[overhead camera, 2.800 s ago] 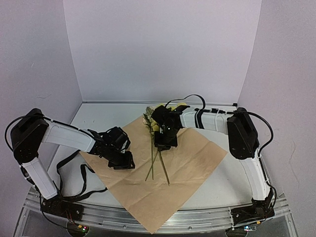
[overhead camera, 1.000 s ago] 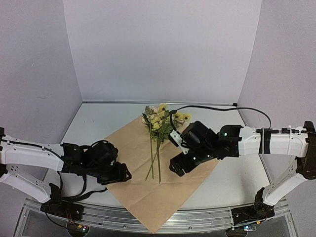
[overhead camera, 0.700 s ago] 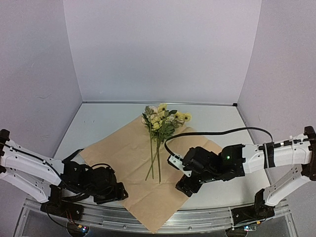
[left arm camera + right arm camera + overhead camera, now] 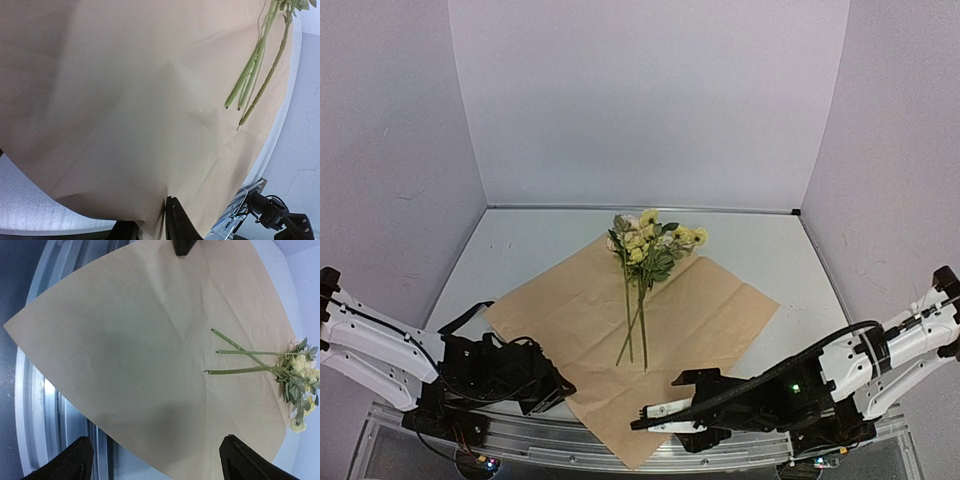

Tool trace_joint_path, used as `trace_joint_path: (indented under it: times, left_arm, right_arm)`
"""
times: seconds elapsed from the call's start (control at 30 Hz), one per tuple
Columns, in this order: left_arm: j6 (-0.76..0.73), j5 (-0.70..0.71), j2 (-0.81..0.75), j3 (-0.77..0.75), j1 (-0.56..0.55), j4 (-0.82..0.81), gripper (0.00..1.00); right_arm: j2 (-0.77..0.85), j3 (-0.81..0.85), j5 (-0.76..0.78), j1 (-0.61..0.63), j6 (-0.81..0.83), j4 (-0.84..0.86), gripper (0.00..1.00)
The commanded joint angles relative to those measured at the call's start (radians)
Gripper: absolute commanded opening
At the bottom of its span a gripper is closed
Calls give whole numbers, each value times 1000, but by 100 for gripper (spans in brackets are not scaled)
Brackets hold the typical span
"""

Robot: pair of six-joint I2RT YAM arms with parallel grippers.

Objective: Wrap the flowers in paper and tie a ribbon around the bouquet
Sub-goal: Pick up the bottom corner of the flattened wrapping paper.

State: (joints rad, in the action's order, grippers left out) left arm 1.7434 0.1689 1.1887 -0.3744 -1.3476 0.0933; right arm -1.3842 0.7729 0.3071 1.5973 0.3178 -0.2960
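Note:
The paper lies flat on the table, tan face up, with one corner hanging over the front rail. The flowers rest on it, pale yellow blooms at the far corner, stems pointing toward me. My left gripper sits low at the paper's near-left edge. In the left wrist view its jaws pinch that edge, and the sheet puckers there. My right gripper hovers open over the near corner, fingers wide apart above the paper. I cannot pick out the ribbon with certainty.
A metal rail runs along the table's front edge under the paper's corner. A black strand loops beside the left arm; cable or ribbon, I cannot tell. Lilac walls enclose the white table on three sides.
My left gripper slid to the paper's near-left edge and closed on it. My right arm drew back from the stems to the near corner and opened.

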Motion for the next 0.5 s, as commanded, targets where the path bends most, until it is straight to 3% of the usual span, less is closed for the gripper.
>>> trace_joint_path:
  times: [0.0,0.47]
  left_arm:
    - [28,30,-67,-15,-2,-16,17]
    - [51,23,-113,-8,-2,-16,7]
  right_arm:
    - [6,-6,79,75,126,40,90]
    - [-173,49,308,243,218,162,89]
